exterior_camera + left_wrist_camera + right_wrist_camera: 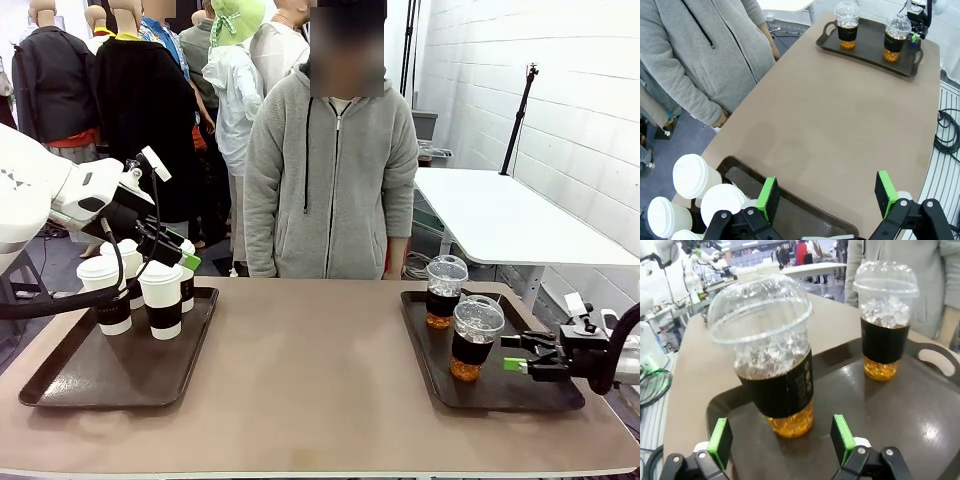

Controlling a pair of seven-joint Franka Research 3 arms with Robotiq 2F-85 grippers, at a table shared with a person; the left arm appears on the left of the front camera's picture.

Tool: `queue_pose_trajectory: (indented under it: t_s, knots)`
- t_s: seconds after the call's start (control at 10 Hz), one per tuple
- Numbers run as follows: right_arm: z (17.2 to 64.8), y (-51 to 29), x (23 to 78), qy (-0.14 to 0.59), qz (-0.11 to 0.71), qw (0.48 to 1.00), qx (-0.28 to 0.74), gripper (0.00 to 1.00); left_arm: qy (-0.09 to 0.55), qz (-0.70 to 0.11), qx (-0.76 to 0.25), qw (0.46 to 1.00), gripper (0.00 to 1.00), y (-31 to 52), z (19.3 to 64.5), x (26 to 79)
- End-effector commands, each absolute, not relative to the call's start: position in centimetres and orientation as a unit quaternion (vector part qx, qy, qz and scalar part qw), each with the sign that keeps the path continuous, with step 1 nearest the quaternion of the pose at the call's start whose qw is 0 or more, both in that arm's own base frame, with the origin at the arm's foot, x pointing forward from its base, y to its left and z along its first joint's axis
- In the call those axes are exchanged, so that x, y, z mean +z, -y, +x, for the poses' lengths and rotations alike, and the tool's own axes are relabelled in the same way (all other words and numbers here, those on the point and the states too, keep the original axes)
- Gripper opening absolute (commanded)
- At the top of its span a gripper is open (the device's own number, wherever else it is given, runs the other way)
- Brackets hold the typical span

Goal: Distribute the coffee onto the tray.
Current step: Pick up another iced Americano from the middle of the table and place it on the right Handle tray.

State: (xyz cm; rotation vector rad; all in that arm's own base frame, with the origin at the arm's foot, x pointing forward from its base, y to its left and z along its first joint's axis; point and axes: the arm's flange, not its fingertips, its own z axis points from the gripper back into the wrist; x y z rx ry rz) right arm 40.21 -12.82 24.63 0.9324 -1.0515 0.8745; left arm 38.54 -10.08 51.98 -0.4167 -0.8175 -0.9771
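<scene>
- Brown desk carries two dark trays; four white lidded paper cups are clustered on the left tray, beside the left pincer, held apart.
- Two clear dome-lidded amber cups stand on the right tray; the right pincer, apart, is levelled at the nearer, seemingly for grasping.

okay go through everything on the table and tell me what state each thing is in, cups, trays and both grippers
White cups: four, lidded, upright on the left tray.
Left tray: flat, front half bare.
Iced cups: two, dome-lidded, upright on the right tray.
Right tray: flat on the table.
Left gripper: open, holding nothing, above its tray.
Right gripper: open, facing the nearer iced cup, not gripping it.
</scene>
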Motion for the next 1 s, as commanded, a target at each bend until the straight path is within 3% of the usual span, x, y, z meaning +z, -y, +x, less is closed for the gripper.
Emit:
queue_pose_trajectory:
  t_s: [0.0, 0.9]
  knots:
    - [39.1, 12.8, 25.4, 0.468, 0.416, 0.684, 0.375, 1.00, 0.385, -0.199, -0.460, 0.775, 1.00, 9.8, 38.9, 51.7]
    - [39.7, 13.2, 24.7, 0.471, 0.412, 0.679, 0.383, 1.00, 0.385, -0.199, -0.460, 0.775, 1.00, 9.8, 38.9, 51.7]
